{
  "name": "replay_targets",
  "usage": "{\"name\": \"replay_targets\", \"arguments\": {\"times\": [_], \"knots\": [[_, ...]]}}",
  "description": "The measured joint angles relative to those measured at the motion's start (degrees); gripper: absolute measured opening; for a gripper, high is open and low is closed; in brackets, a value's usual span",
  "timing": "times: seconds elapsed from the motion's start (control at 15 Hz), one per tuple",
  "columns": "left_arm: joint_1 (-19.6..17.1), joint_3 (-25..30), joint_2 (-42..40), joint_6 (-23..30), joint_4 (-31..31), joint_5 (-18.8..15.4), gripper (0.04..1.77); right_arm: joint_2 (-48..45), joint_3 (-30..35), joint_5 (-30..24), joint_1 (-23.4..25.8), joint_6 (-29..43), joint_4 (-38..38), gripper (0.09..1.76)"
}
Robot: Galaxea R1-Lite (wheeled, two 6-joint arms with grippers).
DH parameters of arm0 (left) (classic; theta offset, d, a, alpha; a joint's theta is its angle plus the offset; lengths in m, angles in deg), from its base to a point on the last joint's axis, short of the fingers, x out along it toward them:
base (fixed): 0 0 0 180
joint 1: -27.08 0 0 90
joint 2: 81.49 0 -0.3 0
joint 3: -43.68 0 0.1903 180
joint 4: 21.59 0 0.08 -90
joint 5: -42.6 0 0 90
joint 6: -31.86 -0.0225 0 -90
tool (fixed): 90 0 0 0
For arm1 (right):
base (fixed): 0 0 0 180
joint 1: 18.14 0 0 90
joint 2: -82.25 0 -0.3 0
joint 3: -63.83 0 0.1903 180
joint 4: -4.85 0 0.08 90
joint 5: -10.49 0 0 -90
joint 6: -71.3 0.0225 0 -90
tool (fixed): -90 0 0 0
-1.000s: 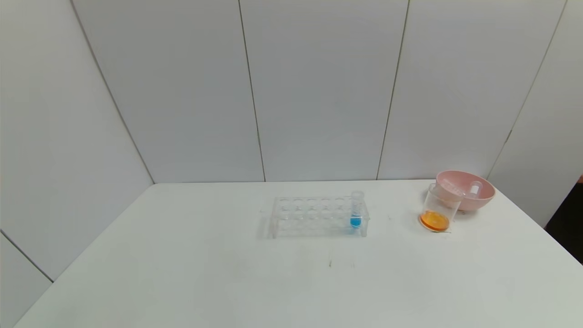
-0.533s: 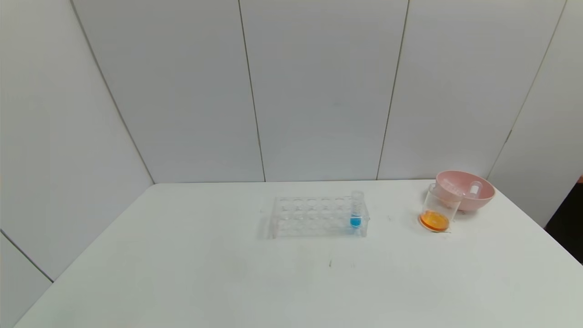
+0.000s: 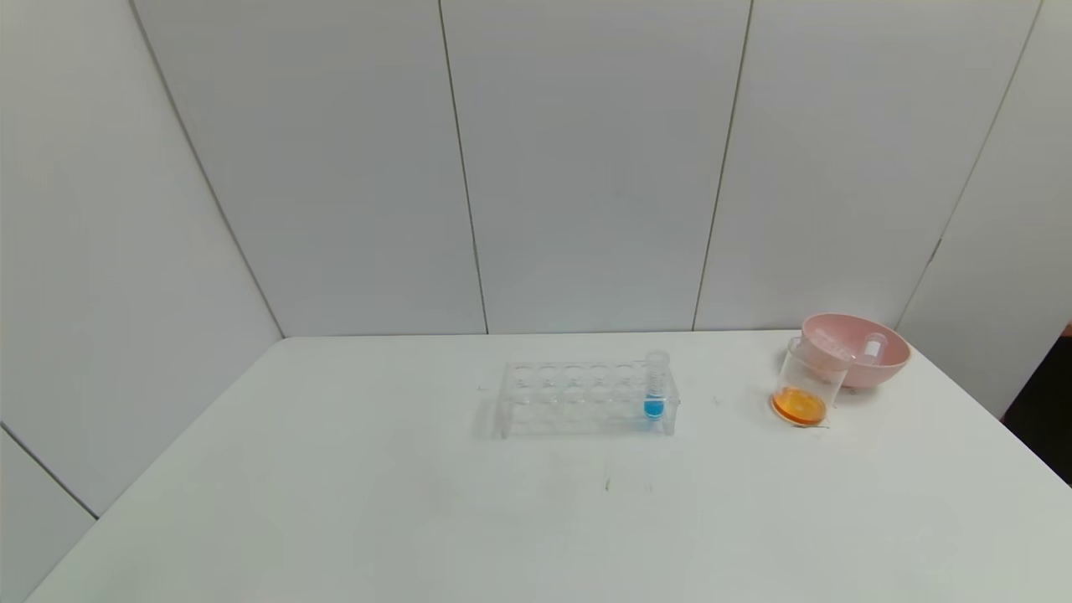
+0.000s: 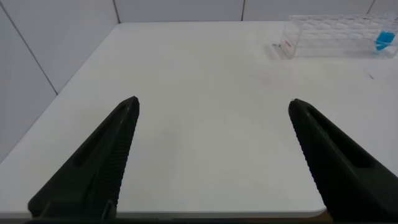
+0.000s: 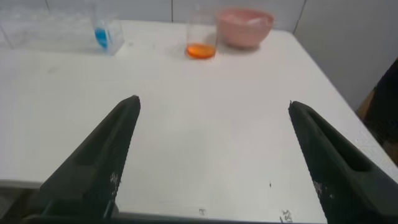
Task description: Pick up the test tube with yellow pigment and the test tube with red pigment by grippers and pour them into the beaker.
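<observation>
The clear beaker [image 3: 808,383] stands at the table's right, next to the pink bowl, with orange liquid in its bottom; it also shows in the right wrist view [image 5: 201,34]. No tube holding yellow or red liquid is in view. Two clear empty tubes [image 3: 873,346] lie in the pink bowl. My left gripper [image 4: 212,102] is open and empty above the table's near left edge. My right gripper [image 5: 213,102] is open and empty above the near right edge. Neither gripper shows in the head view.
A clear rack [image 3: 578,398] stands mid-table with one tube of blue liquid [image 3: 654,385] at its right end. The pink bowl [image 3: 898,358] sits at the far right corner. White wall panels stand behind the table. The table drops off close to the right.
</observation>
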Motion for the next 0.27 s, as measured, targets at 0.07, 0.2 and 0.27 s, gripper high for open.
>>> {"name": "replay_targets", "arguments": {"times": [0.07,0.2,0.27], "knots": [[0.00,0.00,0.00,-0.02,0.00,0.00,1.72,0.00,0.18,0.16,-0.01,-0.23,-1.23,1.71],[0.00,0.00,0.00,-0.02,0.00,0.00,1.72,-0.02,0.38,0.22,-0.09,-0.30,-1.17,1.71],[0.00,0.00,0.00,0.00,-0.02,0.00,1.72,-0.02,0.40,0.22,-0.11,-0.33,-1.17,1.71]]}}
